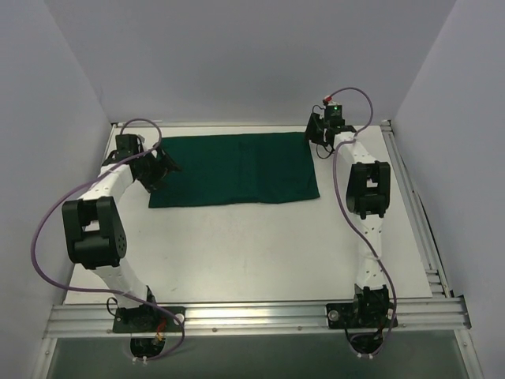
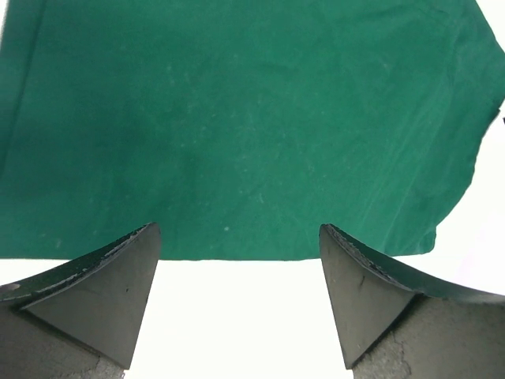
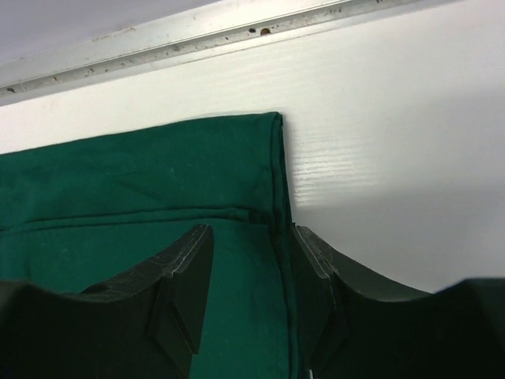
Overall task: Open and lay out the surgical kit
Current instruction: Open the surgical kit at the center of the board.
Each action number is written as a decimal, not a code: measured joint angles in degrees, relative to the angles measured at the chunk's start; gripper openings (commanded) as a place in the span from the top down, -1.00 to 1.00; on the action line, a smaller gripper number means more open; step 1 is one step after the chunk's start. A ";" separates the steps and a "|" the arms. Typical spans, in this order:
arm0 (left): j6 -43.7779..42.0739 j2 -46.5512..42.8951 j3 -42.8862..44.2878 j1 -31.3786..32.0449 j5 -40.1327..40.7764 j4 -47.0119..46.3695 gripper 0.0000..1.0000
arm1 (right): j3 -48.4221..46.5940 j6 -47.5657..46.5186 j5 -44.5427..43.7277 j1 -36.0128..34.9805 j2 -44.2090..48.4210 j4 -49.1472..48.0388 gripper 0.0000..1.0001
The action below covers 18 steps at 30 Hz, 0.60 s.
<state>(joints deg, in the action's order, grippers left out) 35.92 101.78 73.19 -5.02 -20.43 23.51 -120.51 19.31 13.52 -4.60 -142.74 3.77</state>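
The surgical kit shows only as a dark green cloth wrap (image 1: 233,169), lying flat as a folded rectangle at the back of the white table (image 1: 252,245). No tray or instruments show. My left gripper (image 1: 167,167) is at the cloth's left end. In the left wrist view it (image 2: 240,233) stands wide open with its tips over the cloth's edge. My right gripper (image 1: 319,146) is at the far right corner. Its jaws (image 3: 252,227) are open and straddle the cloth's (image 3: 142,174) folded right edge, the hem close to the right finger.
An aluminium rail (image 3: 197,35) runs along the table's far edge just beyond the cloth corner. Another rail (image 1: 410,197) borders the right side and a frame (image 1: 252,316) the near edge. Grey walls enclose the table on three sides.
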 measured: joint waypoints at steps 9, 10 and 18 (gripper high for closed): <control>-0.15 3.06 8.61 -0.31 0.87 5.03 -0.79 | -1.64 -0.76 0.87 0.46 -1.11 2.01 0.17; -0.17 3.43 9.29 -0.33 0.85 5.03 -0.79 | -2.16 -0.79 0.92 0.44 -1.49 2.05 0.17; -0.39 4.57 9.70 -0.33 0.39 6.10 -0.79 | -3.72 -2.34 0.42 -1.14 -2.47 3.04 0.14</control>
<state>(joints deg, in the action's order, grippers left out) 35.53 106.34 82.89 -5.34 -20.03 29.61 -124.22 16.97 13.93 -5.74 -145.21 6.81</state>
